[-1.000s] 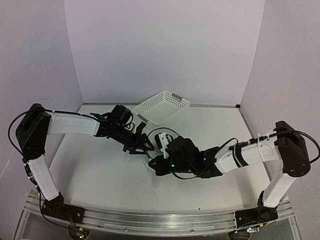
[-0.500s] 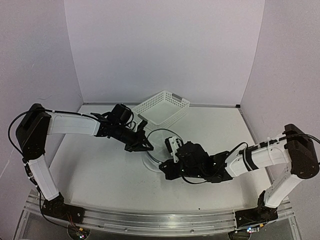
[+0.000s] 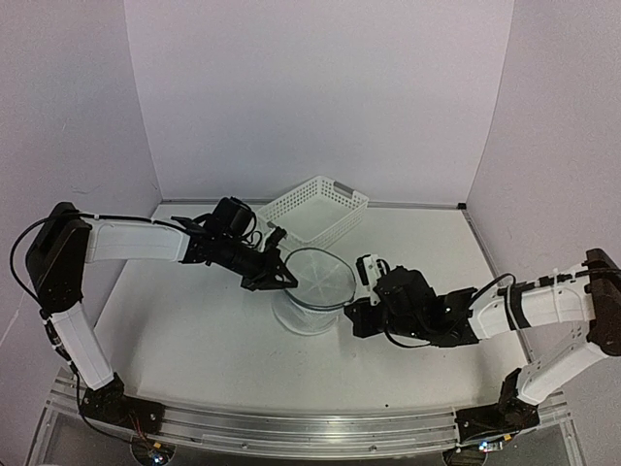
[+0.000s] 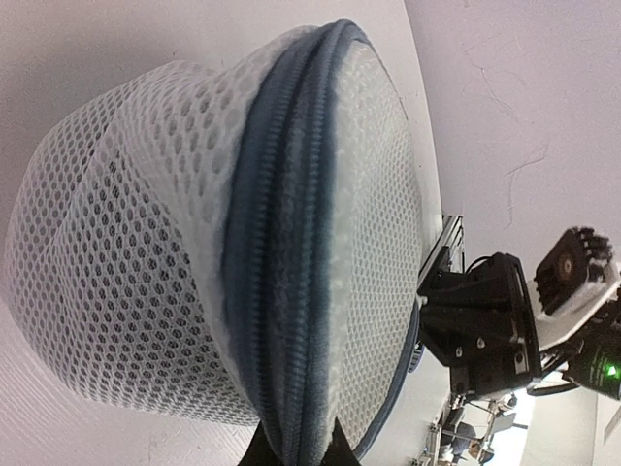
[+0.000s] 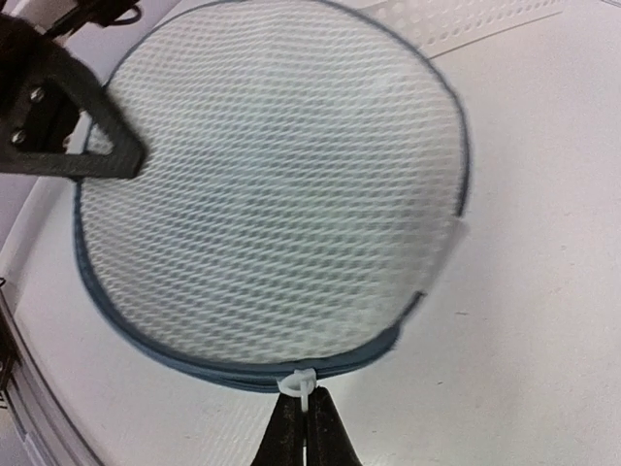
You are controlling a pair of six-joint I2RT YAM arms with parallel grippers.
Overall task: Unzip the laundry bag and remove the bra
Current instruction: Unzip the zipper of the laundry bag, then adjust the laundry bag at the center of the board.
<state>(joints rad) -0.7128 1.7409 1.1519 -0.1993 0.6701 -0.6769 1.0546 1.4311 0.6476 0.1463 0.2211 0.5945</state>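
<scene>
The laundry bag (image 3: pixel 312 301), a white mesh cylinder with a blue-grey zipper rim, stands in the middle of the table. My left gripper (image 3: pixel 284 281) is shut on its zipper band (image 4: pixel 291 243) at the bag's left side; the fingertips (image 4: pixel 254 452) pinch the seam at the bottom of the left wrist view. My right gripper (image 3: pixel 353 310) is shut on the white zipper pull (image 5: pixel 301 382) at the rim of the round mesh face (image 5: pixel 272 184), with the fingers (image 5: pixel 287 432) pressed together on it. The bra is hidden; no black fabric shows through the mesh.
A white perforated plastic basket (image 3: pixel 315 209) stands behind the bag near the back wall, and its corner (image 5: pixel 485 19) shows in the right wrist view. The right arm (image 4: pixel 485 330) sits just to the right of the bag. The left gripper's black frame (image 5: pixel 68 136) is at the bag's far edge.
The left gripper has shut on the bag's zipper rim. The right arm has drawn back to the right with the pull pinched, and the bag's round rim now stands up in plain view.
</scene>
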